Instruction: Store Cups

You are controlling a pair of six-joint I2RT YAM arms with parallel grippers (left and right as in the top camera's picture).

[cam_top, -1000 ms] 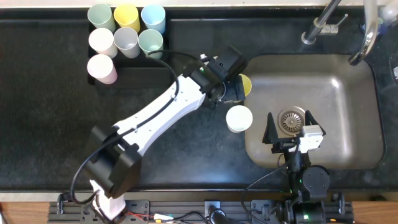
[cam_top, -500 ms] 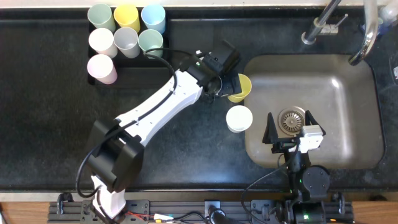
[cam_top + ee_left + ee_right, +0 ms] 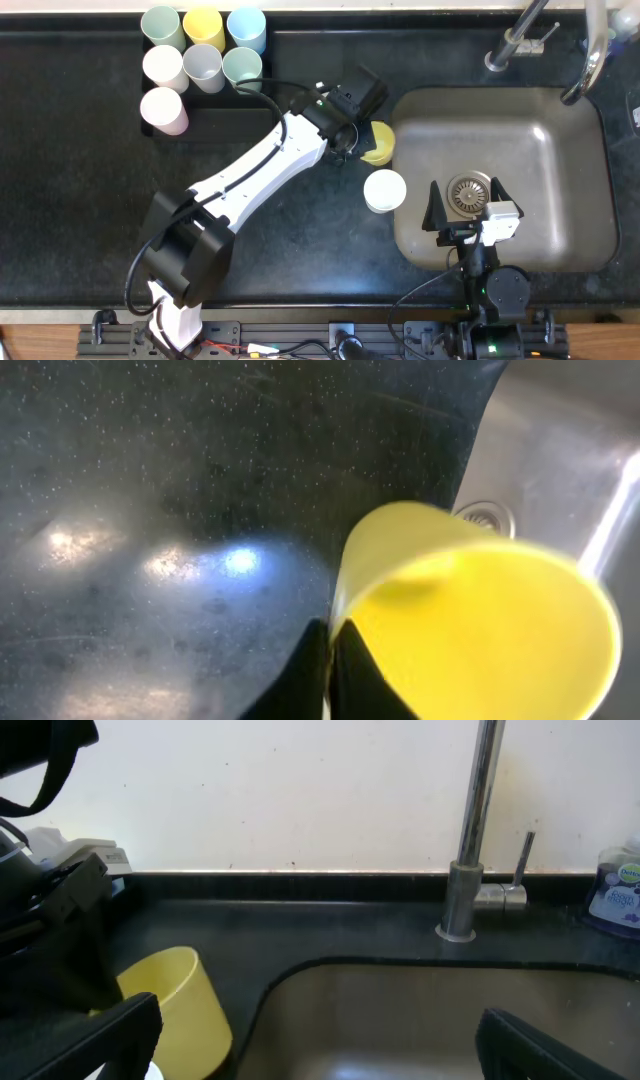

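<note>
Black countertop (image 3: 80,200); left tool (image 3: 330,660) grips the yellow cup (image 3: 480,610) by its rim; right tool (image 3: 465,202) hangs open over the sink (image 3: 545,120).

The left arm (image 3: 260,170) draws back slightly: its wrist now sits a little higher and further left in the top view, at the upper middle of the frame, still near the left rim of the sink (image 3: 480,92). The yellow cup (image 3: 379,143), pinched at its rim by the left fingers (image 3: 312,678), emerges from beneath the wrist. In the last half second it tips further and shows less of its open mouth from above.
</note>
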